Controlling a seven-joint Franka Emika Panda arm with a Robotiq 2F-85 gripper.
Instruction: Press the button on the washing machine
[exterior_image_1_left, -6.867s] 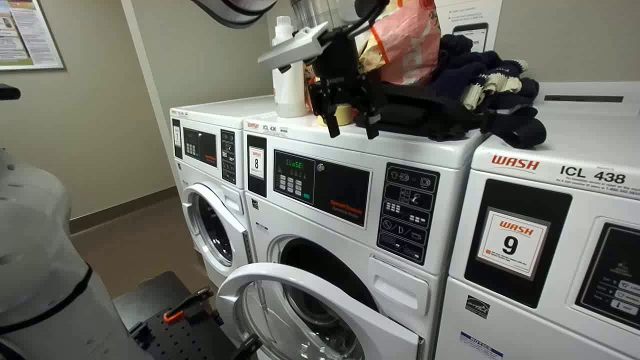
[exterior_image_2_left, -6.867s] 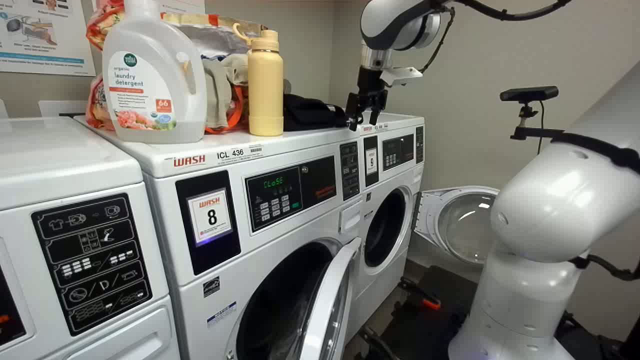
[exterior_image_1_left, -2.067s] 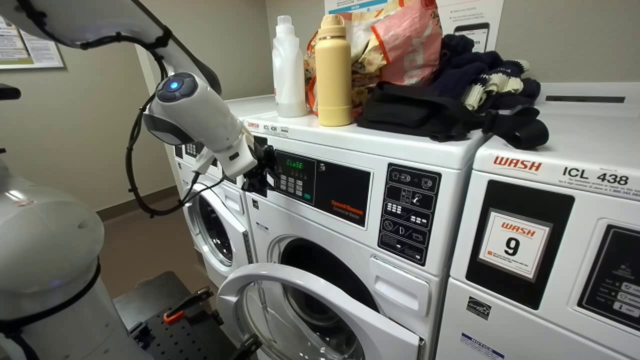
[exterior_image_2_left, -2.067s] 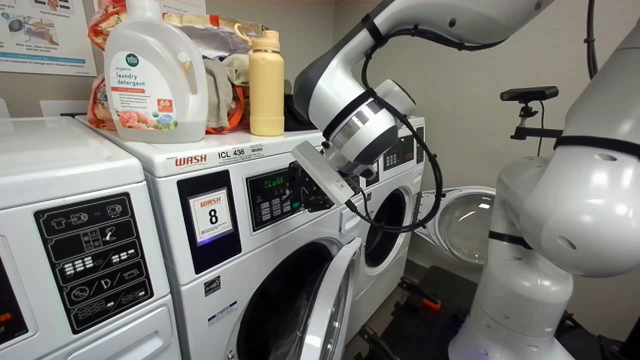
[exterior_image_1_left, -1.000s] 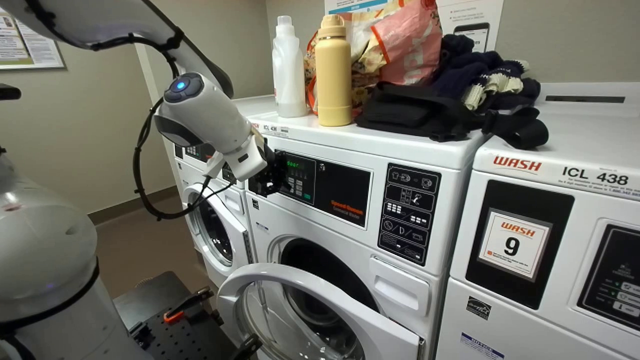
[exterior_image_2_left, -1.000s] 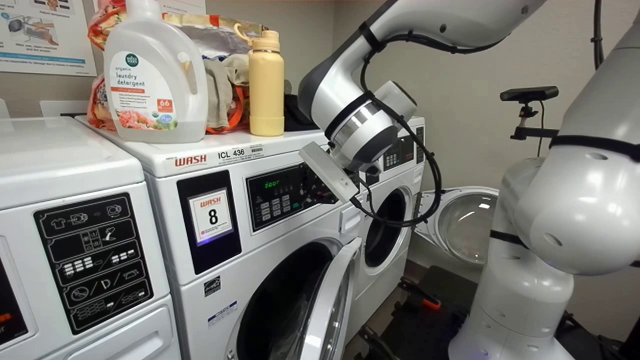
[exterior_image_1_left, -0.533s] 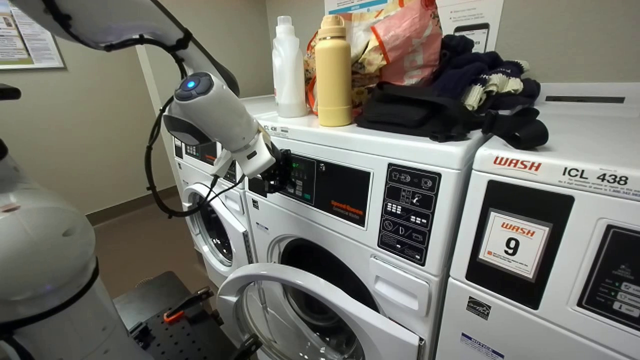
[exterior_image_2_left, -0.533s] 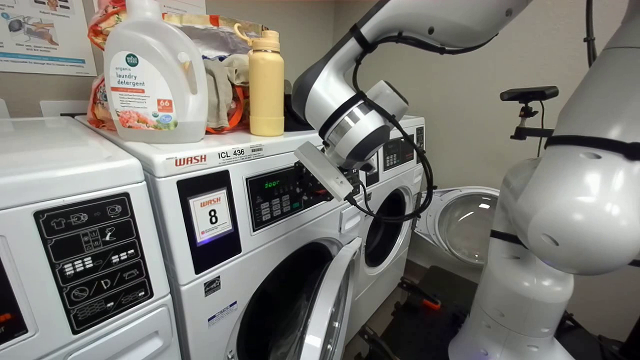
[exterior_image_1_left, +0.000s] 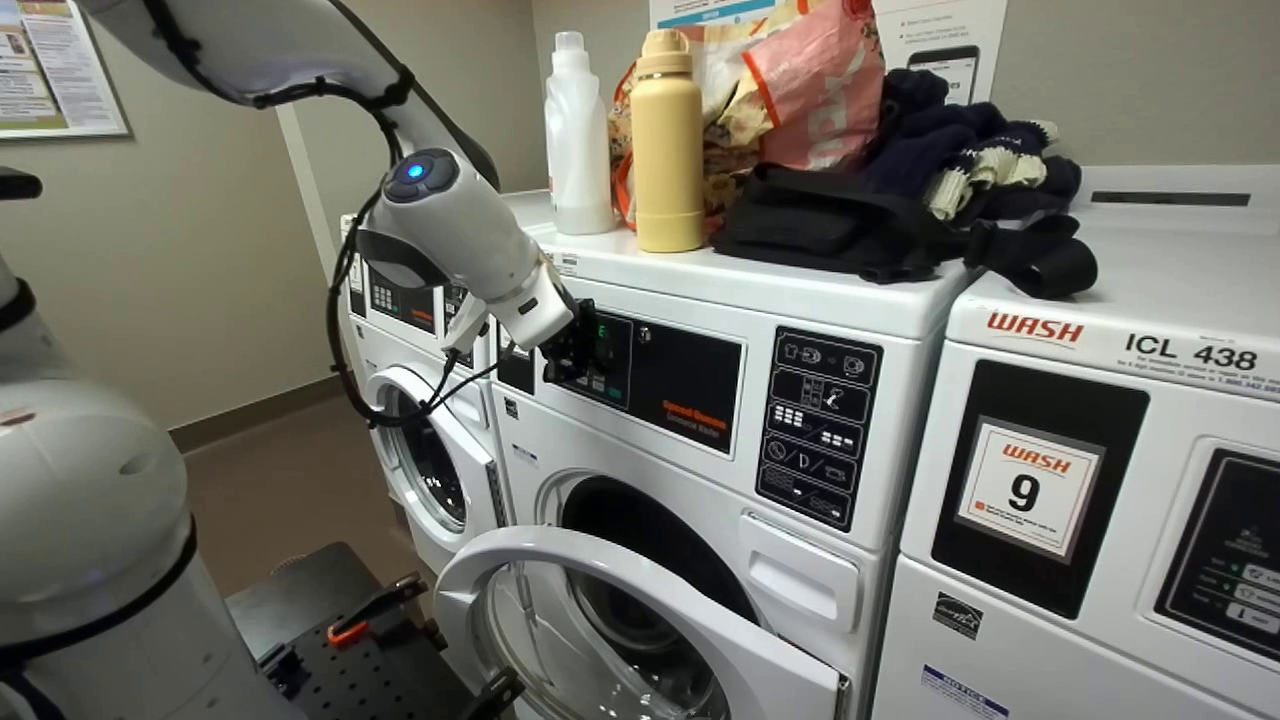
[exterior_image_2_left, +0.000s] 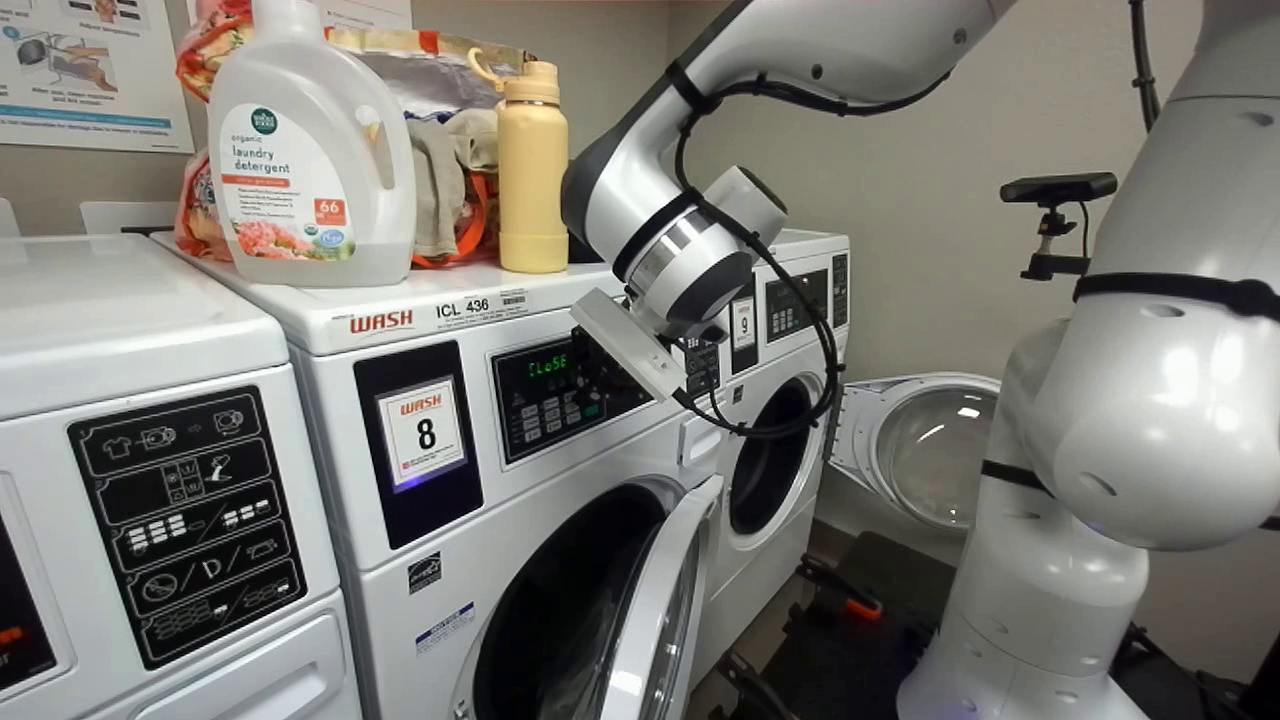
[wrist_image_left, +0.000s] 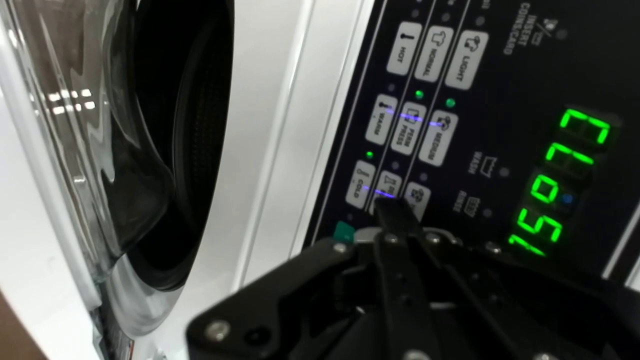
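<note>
In an exterior view the washing machine (exterior_image_1_left: 690, 470) stands at 9 o'clock of the machine marked 9 (exterior_image_1_left: 1100, 640); the pincer (wrist_image_left: 397, 212) is at its keypad (wrist_image_left: 409, 127), the fingers (wrist_image_left: 397, 221) apparently pressed together with nothing held. Whether the tips touch a key cannot be told. The round door (exterior_image_1_left: 665, 600) hangs open and the display (exterior_image_2_left: 548, 366) reads CLOSE, so even a clean press may start nothing. The keys (wrist_image_left: 438, 138) sit tightly packed, so a slight drift could catch a neighbour; in the wrist view the green key (wrist_image_left: 343, 232), perhaps the one wanted, lies near the tips at 8 o'clock. A slanting push might skid on the panel (exterior_image_1_left: 690, 370), smooth-looking and black. The pale keys are rounded rectangles, the door clear glass bulging inside a white ring, the front glossy white, probably painted metal.
</note>
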